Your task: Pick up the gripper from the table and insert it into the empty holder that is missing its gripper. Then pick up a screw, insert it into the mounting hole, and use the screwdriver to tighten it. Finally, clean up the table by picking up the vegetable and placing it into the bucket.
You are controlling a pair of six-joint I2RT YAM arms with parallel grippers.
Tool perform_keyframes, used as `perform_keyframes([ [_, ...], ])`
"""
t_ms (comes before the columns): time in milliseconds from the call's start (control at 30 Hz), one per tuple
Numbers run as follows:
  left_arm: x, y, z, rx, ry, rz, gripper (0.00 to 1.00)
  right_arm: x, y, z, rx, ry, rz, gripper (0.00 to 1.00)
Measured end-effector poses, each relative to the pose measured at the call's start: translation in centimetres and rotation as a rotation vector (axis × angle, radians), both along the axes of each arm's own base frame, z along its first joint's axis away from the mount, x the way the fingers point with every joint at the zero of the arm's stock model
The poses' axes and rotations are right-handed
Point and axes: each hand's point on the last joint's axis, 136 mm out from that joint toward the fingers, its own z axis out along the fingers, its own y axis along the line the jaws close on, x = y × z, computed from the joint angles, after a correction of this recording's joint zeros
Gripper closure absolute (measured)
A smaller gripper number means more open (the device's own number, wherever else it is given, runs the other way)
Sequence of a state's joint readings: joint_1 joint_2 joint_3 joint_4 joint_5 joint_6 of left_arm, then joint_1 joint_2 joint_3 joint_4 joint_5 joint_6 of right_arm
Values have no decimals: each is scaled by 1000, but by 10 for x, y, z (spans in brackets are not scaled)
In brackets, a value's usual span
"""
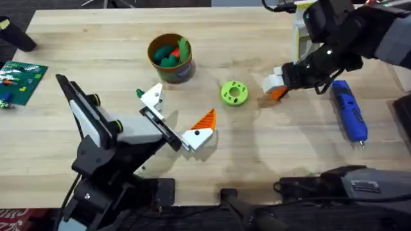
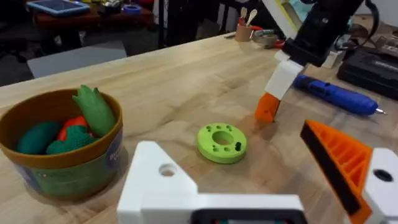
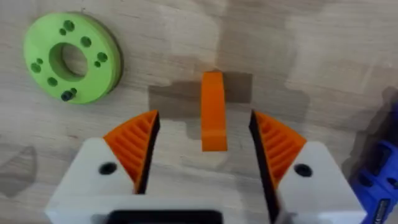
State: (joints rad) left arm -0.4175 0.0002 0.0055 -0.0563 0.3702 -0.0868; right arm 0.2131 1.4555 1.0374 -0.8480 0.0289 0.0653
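Observation:
The loose orange ribbed gripper pad stands on edge on the table. My right gripper is low over it and open, a gap showing on each side of the pad. The right gripper sits right of the green disc. My left gripper is open wide and holds nothing. One of its fingers carries an orange pad; the other is a bare white holder with a hole. The blue screwdriver lies at the right. The bucket holds green and red vegetables.
The green disc has several holes, one with a dark head in it. A green board lies at the far left edge. A black and grey device sits along the front right edge.

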Motion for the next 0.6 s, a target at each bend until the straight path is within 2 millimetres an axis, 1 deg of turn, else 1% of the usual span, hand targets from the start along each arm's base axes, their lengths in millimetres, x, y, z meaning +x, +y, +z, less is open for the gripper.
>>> perform_keyframes([
  [67,0,0,0,0,0,0,5,0,0,0,-1,2,-4,220],
  [200,0,0,0,0,0,0,5,-1,-1,-5,-7,20,-7,280],
  [433,0,0,0,0,0,0,5,4,0,-7,-5,9,-11,457],
  [467,0,0,0,0,0,0,5,3,0,-7,-6,13,-10,535],
  [500,0,0,0,0,0,0,5,2,0,-7,-6,15,-11,573],
  [567,0,0,0,0,0,0,5,1,-1,-7,-9,19,-11,678],
  [600,0,0,0,0,0,0,5,1,-1,-8,-10,21,-11,753],
])
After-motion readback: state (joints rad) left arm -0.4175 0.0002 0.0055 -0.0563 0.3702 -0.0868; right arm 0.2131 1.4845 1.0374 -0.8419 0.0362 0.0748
